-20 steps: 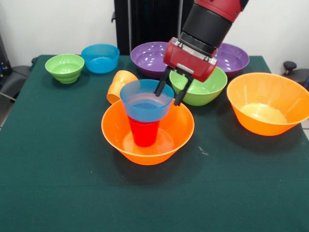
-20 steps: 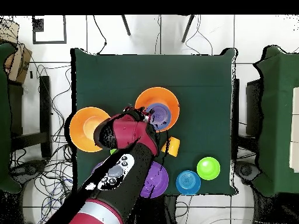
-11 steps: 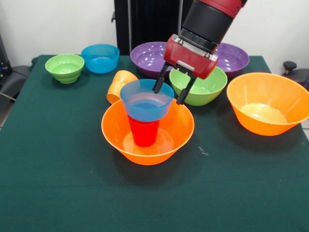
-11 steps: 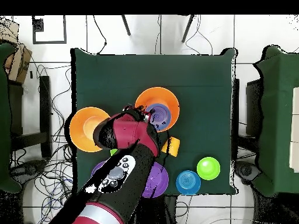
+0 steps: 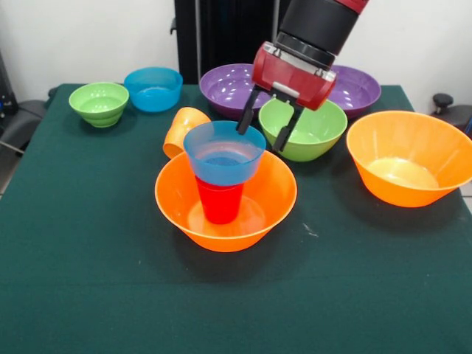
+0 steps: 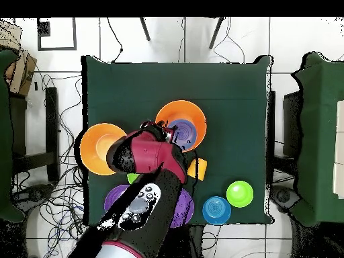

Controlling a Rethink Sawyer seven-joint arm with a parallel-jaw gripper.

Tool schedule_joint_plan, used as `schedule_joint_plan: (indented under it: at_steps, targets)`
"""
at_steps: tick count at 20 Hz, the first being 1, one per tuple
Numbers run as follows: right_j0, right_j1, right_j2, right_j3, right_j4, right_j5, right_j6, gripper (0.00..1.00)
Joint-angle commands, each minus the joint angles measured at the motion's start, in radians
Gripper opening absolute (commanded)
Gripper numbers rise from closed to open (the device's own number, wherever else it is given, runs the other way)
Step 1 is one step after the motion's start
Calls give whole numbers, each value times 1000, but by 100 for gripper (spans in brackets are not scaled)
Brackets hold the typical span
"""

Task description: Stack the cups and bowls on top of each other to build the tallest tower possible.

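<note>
Pincer (image 5: 267, 134) hangs above the back rim of the small blue bowl (image 5: 224, 153), its two dark fingers spread wide and holding nothing; from the front one fingertip seems very close to that rim, but I cannot tell if it touches.

The tower (image 5: 225, 188) stands near the middle of the green surface (image 5: 88, 280). Its base is a large orange bowl (image 5: 177, 203), mouth up. Inside it a red cup (image 5: 220, 201) stands with its long axis vertical, and the small blue bowl sits on top of the cup, mouth up too.

From left to right in the front view: a small green bowl (image 5: 99, 102) is at the far left, a second blue bowl (image 5: 153, 88) just beside it. Then the orange cup (image 5: 182, 130) lies on its side, close behind the tower, its long axis about level and its mouth toward the base bowl. Behind it is a purple bowl (image 5: 228, 87), then the medium green bowl (image 5: 313, 133), partly covered by the pincer. Another purple bowl (image 5: 357, 88) is behind that one. At the far right the second large orange bowl (image 5: 409, 156) stands alone, mouth up, well apart from the tower.

In the overhead view the red and black arm (image 6: 144, 195) covers most of the purple bowls and the medium green one.
</note>
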Motion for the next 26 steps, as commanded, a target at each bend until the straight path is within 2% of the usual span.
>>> schedule_joint_plan:
  at_steps: [1,4,7,8,12,16,18,21,26]
  targets:
    - [-133,-141,254,190,-90,2,-5,100]
    - [-222,-227,320,317,-142,-37,-31,100]
    - [-314,-349,372,447,-194,-20,-70,100]
    - [-364,-393,405,495,-214,-14,-91,100]
    - [-628,-569,572,684,-269,36,-194,100]
    - [-937,-721,774,842,-297,88,-331,100]
    - [-1082,-736,882,903,-326,81,-363,100]
    - [-1203,-684,940,951,-430,13,-312,100]
    - [-1272,-629,955,944,-584,-15,-257,100]
